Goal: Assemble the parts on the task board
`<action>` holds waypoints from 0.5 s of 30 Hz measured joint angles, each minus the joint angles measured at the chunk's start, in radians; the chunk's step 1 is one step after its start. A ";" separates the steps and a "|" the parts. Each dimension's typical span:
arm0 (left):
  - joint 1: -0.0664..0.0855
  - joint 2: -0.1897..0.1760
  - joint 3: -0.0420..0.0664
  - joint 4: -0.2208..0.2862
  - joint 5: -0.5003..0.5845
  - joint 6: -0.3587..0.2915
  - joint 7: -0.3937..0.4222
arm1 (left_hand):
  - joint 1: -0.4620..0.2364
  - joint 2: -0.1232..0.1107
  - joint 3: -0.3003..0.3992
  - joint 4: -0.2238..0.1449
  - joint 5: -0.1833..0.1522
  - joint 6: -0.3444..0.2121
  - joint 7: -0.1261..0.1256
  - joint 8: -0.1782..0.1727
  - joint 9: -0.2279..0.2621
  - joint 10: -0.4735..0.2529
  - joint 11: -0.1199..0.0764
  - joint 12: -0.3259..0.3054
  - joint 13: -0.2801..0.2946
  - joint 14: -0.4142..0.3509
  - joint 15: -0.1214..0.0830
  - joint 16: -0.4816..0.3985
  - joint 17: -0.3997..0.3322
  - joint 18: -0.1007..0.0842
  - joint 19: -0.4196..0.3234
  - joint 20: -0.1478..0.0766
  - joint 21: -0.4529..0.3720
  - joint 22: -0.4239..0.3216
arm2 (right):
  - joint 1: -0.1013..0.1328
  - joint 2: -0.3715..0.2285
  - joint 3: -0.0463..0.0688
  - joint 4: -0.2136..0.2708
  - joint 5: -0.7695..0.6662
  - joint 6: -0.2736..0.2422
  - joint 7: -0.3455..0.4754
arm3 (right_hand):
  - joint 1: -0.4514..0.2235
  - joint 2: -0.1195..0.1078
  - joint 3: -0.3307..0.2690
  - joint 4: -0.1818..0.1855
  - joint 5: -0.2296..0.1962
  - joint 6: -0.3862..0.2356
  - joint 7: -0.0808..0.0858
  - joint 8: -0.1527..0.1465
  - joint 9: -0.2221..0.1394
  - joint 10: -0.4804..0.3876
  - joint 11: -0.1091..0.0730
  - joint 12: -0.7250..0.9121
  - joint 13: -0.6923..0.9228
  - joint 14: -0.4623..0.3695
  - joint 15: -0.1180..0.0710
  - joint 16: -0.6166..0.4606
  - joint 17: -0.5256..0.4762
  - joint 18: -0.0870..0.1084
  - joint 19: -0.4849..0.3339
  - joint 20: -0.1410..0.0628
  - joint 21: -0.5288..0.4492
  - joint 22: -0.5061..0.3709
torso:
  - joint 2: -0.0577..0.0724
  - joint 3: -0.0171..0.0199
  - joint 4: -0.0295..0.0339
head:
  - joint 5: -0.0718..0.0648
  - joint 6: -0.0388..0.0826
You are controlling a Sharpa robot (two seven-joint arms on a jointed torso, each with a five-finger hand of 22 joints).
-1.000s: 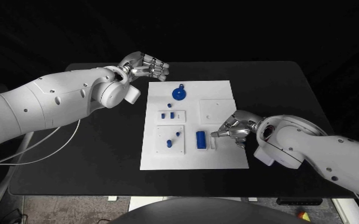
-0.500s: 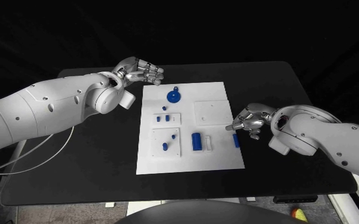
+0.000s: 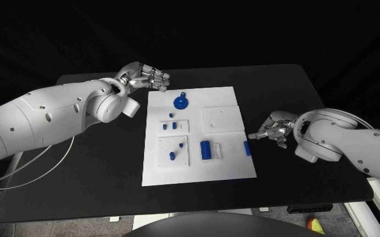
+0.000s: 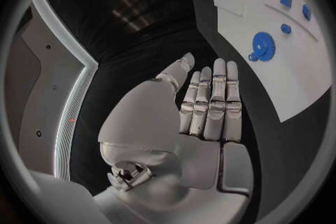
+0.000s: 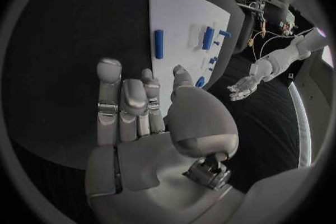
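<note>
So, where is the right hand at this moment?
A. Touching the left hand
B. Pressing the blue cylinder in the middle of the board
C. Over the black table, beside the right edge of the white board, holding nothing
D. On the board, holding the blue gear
C: the right hand is over the black table just off the right edge of the task board, its fingers empty, near the slim blue part.

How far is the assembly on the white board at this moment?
Looks early. A blue gear and small blue pieces sit in the task board. Nothing is in hand: the left hand and right hand are off the board, holding nothing. A blue bar and a blue cylinder lie loose, apparently left.
</note>
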 measured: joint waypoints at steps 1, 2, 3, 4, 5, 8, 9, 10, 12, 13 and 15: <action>0.000 0.000 0.000 0.000 0.000 0.000 0.000 | 0.000 0.000 0.000 0.000 0.000 0.000 0.000 0.000 0.000 0.000 0.000 0.000 0.000 0.000 0.000 0.000 0.000 0.000 0.000 0.000 0.000 0.000 | -0.002 0.001 0.000 -0.002 -0.003 0.003 -0.005 | 0.000 0.000 0.001 0.004 0.000 0.001 0.001 0.000 -0.009 0.000 0.000 0.000 -0.001 0.000 0.000 0.000 0.000 0.000 0.000 0.000 0.000 0.000 | 0.000 -0.0003 0.0003 | 0.000 0.000; 0.000 0.000 0.000 0.000 0.000 0.000 0.000 | 0.000 0.000 0.002 0.002 0.000 0.000 0.000 0.000 0.000 0.000 0.000 0.000 0.000 0.000 0.000 0.000 0.000 0.000 0.000 0.000 0.000 -0.001 | -0.005 0.004 0.000 -0.003 -0.007 0.007 -0.011 | 0.000 0.000 0.001 0.004 0.000 0.002 0.002 0.000 -0.021 0.000 0.000 0.000 -0.001 0.000 0.000 0.000 0.000 0.000 0.000 0.000 0.000 0.000 | 0.000 -0.0005 0.0006 | 0.000 0.000; 0.000 0.000 0.000 0.000 0.000 0.000 0.000 | -0.002 0.002 0.003 0.003 0.000 0.000 0.000 0.000 0.000 0.000 0.000 0.000 0.000 0.000 0.000 0.000 0.000 0.000 0.000 0.000 0.000 -0.002 | -0.008 0.007 0.000 -0.004 -0.009 0.009 -0.016 | 0.000 0.000 0.002 0.009 0.000 0.002 0.002 0.000 -0.028 0.000 0.000 0.000 -0.001 0.000 0.000 0.000 0.000 0.000 0.000 0.000 0.000 0.000 | 0.000 -0.0006 0.0006 | -0.001 0.000; 0.000 0.000 0.000 0.000 0.000 0.000 0.000 | -0.003 0.003 0.003 0.003 0.000 0.000 0.000 0.000 0.000 0.000 0.000 0.000 0.000 0.000 0.000 0.000 0.000 0.000 0.000 0.000 0.000 -0.002 | -0.012 0.010 0.000 -0.004 -0.011 0.011 -0.020 | 0.000 0.000 0.004 0.016 -0.002 0.003 0.003 0.000 -0.045 0.000 0.000 0.000 -0.001 0.000 0.000 0.000 0.000 0.000 0.000 0.000 0.000 0.000 | 0.000 -0.0005 0.0009 | -0.001 0.000; 0.000 0.000 0.000 0.000 0.000 0.001 0.000 | -0.004 0.003 0.003 0.003 0.000 0.000 0.000 0.000 0.000 0.000 0.000 0.000 0.000 0.000 0.000 0.000 0.000 0.000 0.000 0.000 0.000 -0.002 | -0.017 0.015 0.000 -0.005 -0.014 0.013 -0.025 | 0.000 0.000 0.007 0.022 -0.004 0.004 0.004 0.000 -0.059 0.000 0.000 0.000 -0.001 0.000 0.000 0.000 0.000 0.000 0.000 0.000 0.000 0.000 | 0.000 -0.0006 0.0012 | -0.001 -0.001; 0.000 0.000 0.000 0.000 0.000 0.001 0.000 | -0.004 0.003 0.003 0.003 0.000 0.000 0.000 0.000 0.000 0.000 0.000 0.000 0.000 0.000 0.000 0.000 0.000 0.000 0.000 0.000 0.000 -0.002 | -0.027 0.028 0.000 -0.010 -0.017 0.015 -0.034 | 0.000 0.000 0.007 0.022 -0.005 0.004 0.004 0.000 -0.064 0.000 0.000 0.000 -0.001 0.000 0.000 0.000 0.000 0.000 0.000 0.000 0.000 0.000 | 0.000 -0.0011 0.0016 | -0.002 -0.002; 0.000 0.000 0.000 0.000 0.000 0.001 0.001 | -0.003 0.003 0.003 0.003 0.000 0.000 0.000 0.000 0.000 0.000 0.000 0.000 0.000 0.000 0.000 0.000 0.000 0.000 0.000 0.000 0.000 -0.002 | -0.033 0.035 -0.001 -0.014 -0.018 0.016 -0.037 | 0.000 0.000 0.007 0.022 -0.005 0.004 0.004 0.000 -0.064 0.000 0.000 0.000 -0.001 0.000 0.000 0.000 0.000 0.000 0.000 0.000 0.000 0.000 | 0.000 -0.0011 0.0017 | -0.002 -0.002; 0.000 0.000 0.000 0.000 0.000 0.001 0.001 | -0.004 0.003 0.003 0.003 0.000 0.000 0.000 0.000 0.000 0.000 0.000 0.000 0.000 0.000 0.000 0.000 0.000 0.000 0.000 0.000 0.000 -0.002 | -0.037 0.040 -0.001 -0.016 -0.019 0.016 -0.039 | 0.000 0.000 0.007 0.022 -0.005 0.004 0.004 0.000 -0.064 0.000 0.000 0.000 -0.001 0.000 0.000 0.000 0.000 0.000 0.000 0.000 0.000 0.000 | 0.000 -0.0011 0.0017 | -0.002 -0.003; 0.000 0.000 0.000 0.001 0.000 0.001 0.001 | -0.004 0.003 0.003 0.003 0.000 0.000 0.000 0.000 0.000 0.000 0.000 0.000 0.000 0.000 0.000 0.000 0.000 0.000 0.000 0.000 0.000 -0.002 | -0.047 0.049 -0.001 -0.021 -0.021 0.016 -0.044 | 0.000 0.000 0.007 0.022 -0.005 0.005 0.004 0.000 -0.065 0.000 0.000 0.000 -0.001 0.000 0.000 0.000 0.000 0.000 0.000 0.000 -0.004 0.000 | 0.000 -0.0011 0.0017 | -0.002 -0.004; 0.000 0.000 0.000 0.001 0.000 0.001 0.001 | -0.004 0.003 0.003 0.003 0.000 0.000 0.000 0.000 0.000 0.000 0.000 0.000 0.000 0.000 0.000 0.000 0.000 0.000 0.000 0.000 0.000 -0.002 | -0.051 0.052 -0.001 -0.023 -0.021 0.015 -0.046 | 0.000 0.000 0.007 0.022 -0.005 0.005 0.004 0.001 -0.064 0.000 0.000 0.000 -0.001 0.000 0.000 0.000 0.000 0.000 0.000 0.000 -0.004 0.000 | 0.000 -0.0011 0.0019 | -0.003 -0.004; 0.000 -0.001 0.000 0.001 0.000 0.001 0.001 | -0.004 0.003 0.003 0.003 0.000 0.000 0.000 0.000 0.000 0.000 0.000 0.000 0.000 0.000 0.000 0.000 0.000 0.000 0.000 0.000 0.000 -0.002 | -0.056 0.059 0.000 -0.025 -0.022 0.014 -0.048 | 0.000 0.000 0.007 0.022 -0.005 0.009 0.005 0.004 -0.062 0.000 0.000 0.000 -0.001 0.000 0.000 0.000 0.000 0.000 0.000 0.000 -0.004 0.000 | 0.000 -0.0011 0.0023 | -0.003 -0.005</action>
